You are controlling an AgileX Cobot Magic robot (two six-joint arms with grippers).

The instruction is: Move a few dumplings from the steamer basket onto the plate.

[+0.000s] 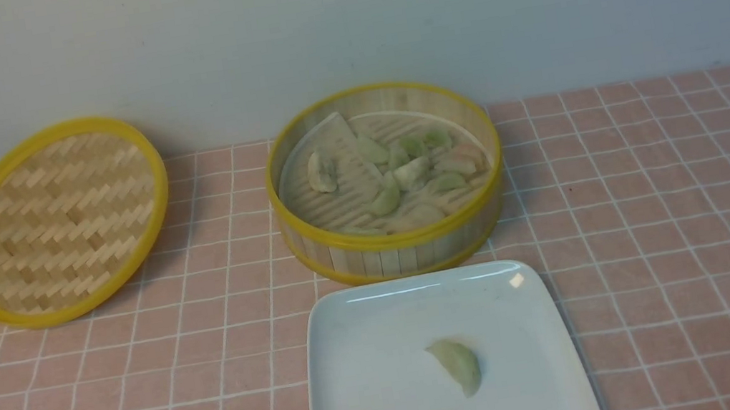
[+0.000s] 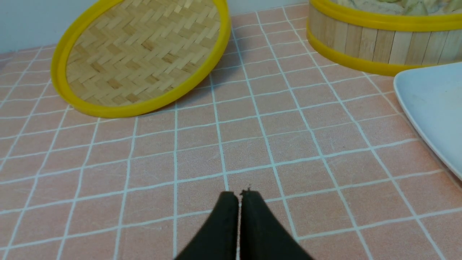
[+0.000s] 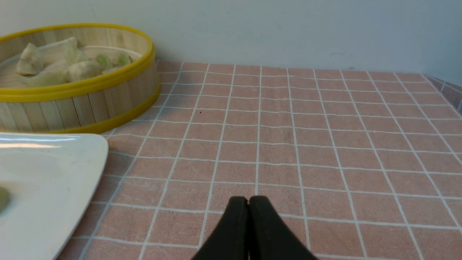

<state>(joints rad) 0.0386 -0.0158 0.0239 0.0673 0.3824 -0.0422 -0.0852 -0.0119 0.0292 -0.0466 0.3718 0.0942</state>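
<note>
1. The left gripper (image 2: 238, 196) is seen with its fingers pressed together, and nothing is held. The woven lid (image 1: 60, 221) is ahead of it, to its left.
2. The steamer basket (image 1: 397, 247) is found in the middle, far side. Most dumplings (image 1: 404, 174) are piled in its right half.
3. The plate (image 1: 365, 350) is touched by the basket's near wall; two dumplings are on it.
4. The right gripper (image 3: 248, 200) is closed and empty too. The pile is probably reached more easily by this arm.
</note>
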